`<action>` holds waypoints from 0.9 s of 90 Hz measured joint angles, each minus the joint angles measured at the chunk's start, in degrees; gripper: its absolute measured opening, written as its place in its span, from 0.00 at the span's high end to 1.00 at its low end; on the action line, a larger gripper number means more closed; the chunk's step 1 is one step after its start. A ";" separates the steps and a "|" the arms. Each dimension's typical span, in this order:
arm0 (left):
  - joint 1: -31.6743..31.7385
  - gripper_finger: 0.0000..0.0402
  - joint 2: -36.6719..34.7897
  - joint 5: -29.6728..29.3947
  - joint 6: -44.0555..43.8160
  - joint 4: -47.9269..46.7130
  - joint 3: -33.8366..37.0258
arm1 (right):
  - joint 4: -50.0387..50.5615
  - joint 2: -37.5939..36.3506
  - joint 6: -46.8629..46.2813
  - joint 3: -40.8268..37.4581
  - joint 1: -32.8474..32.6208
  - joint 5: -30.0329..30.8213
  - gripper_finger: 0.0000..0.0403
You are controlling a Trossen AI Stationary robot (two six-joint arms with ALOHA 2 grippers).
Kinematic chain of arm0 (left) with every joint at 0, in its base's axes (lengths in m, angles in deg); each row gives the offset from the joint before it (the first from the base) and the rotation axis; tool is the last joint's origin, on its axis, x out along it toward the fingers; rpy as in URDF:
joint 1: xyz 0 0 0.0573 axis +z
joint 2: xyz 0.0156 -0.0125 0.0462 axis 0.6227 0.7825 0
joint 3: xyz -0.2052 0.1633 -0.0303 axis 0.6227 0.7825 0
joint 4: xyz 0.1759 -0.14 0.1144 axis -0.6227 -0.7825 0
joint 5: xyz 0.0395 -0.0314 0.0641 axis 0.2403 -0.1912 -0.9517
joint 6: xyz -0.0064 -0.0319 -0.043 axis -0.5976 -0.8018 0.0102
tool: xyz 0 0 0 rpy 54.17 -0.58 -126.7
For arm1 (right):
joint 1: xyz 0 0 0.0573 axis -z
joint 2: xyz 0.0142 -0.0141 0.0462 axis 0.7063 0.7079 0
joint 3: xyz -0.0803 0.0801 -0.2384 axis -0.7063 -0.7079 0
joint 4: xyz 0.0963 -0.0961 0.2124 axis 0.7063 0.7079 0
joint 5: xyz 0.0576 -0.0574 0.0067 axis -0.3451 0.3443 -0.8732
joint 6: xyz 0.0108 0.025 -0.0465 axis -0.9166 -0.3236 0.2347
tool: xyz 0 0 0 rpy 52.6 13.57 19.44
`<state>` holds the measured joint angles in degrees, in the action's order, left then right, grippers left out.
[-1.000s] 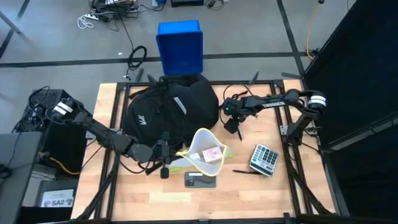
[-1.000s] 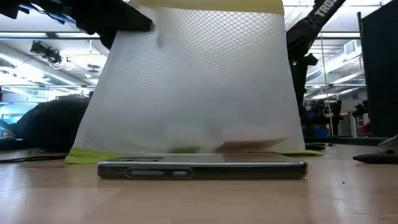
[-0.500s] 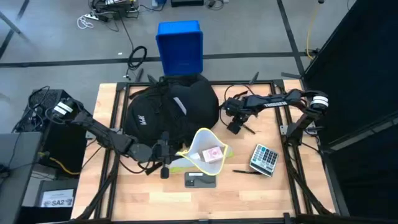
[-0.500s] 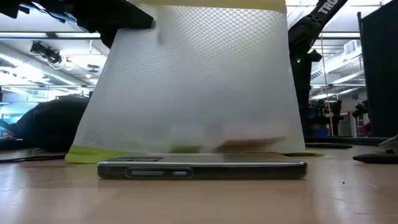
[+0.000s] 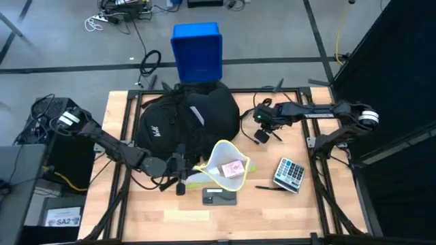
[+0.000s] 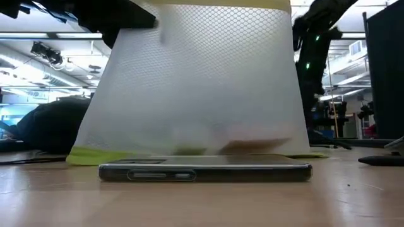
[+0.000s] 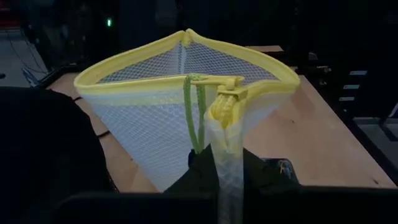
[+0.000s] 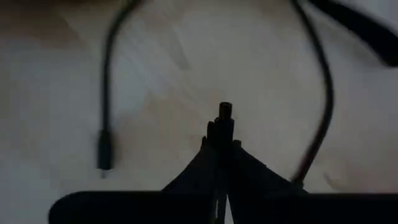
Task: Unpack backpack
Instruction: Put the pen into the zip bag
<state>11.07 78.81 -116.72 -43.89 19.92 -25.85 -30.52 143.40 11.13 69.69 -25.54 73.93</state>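
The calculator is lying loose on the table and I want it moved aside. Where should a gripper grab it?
Grip the calculator across its two long edges, coming straight down from above. It lies flat, keys up and skewed, so turn the wrist to match. The right gripper looks nearest.

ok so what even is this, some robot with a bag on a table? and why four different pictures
It is a robot with two dark arms at a wooden table. One camera looks straight down, one sits at table height, and one rides on each wrist.

On the table lie a black backpack, a white mesh pouch with a yellow rim, a phone, a calculator and a pen.

The left gripper is shut on the mesh pouch's yellow edge, seen close up in its wrist view. The right gripper, beside the backpack, is shut on a thin black cable plug. A blue box stands on the floor beyond.
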 joint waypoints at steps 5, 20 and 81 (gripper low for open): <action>0.00 1.00 0.00 0.00 0.00 0.00 -0.02 | -0.09 -2.94 -0.06 0.03 -0.74 0.17 1.00; 0.00 1.00 0.00 0.00 0.00 0.00 -0.02 | -1.08 -12.22 -1.44 0.07 -3.41 1.03 1.00; 0.00 1.00 0.00 0.00 0.00 -0.02 0.00 | -25.18 -27.41 2.57 0.25 -20.30 -3.89 1.00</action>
<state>11.07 78.81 -116.72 -43.89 19.90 -25.85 -55.69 116.00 13.70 69.94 -45.85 70.05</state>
